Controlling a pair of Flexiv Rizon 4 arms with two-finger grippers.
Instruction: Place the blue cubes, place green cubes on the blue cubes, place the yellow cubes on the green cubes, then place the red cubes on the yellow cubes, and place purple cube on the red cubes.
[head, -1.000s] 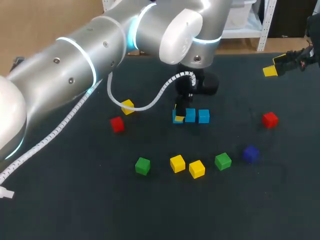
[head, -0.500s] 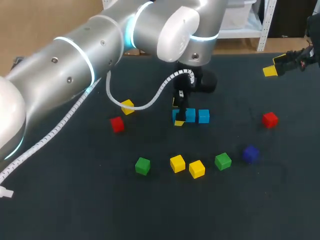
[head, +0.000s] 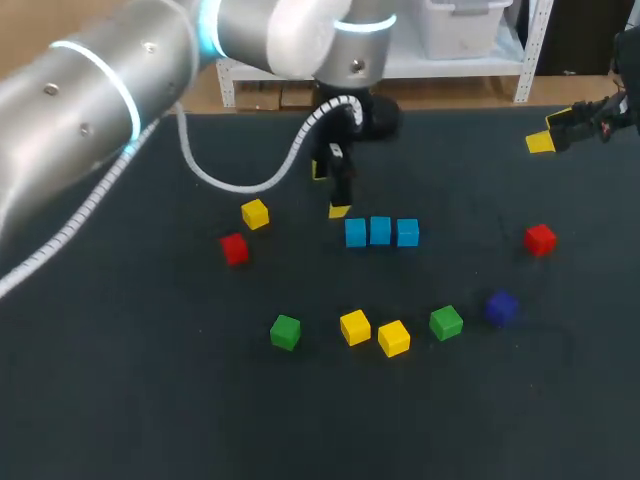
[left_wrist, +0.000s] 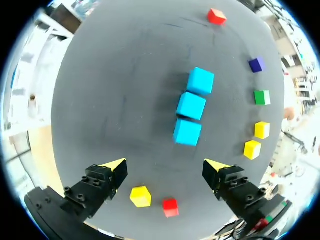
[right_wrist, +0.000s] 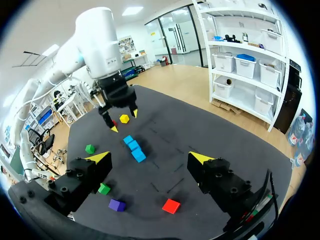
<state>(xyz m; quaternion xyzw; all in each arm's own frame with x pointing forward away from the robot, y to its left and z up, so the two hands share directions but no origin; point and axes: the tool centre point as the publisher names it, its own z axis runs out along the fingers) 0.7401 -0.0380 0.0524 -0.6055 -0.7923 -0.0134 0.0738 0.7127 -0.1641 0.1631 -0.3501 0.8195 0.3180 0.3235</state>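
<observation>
Three blue cubes (head: 380, 231) lie in a tight row mid-table, also seen ahead of my left gripper's fingers as blue cubes (left_wrist: 190, 106). My left gripper (head: 331, 190) hangs open and empty above the table, just behind the row's left end. Loose cubes lie around: yellow (head: 255, 213), red (head: 234, 248), green (head: 285, 331), two more yellow (head: 355, 327) (head: 393, 338), green (head: 446, 322), purple (head: 501, 307) and red (head: 540, 239). My right gripper (head: 552, 130) stands open and empty at the far right edge; its wrist view shows the blue row (right_wrist: 133, 147) beyond its tips (right_wrist: 150, 158).
The left arm's white cable (head: 250, 182) loops over the table's back left. The black table (head: 150, 400) has bare room at the front left and front right.
My left gripper opened and let go of the left blue cube. It then rose and drew back from the row, toward the table's rear. The right arm kept still.
</observation>
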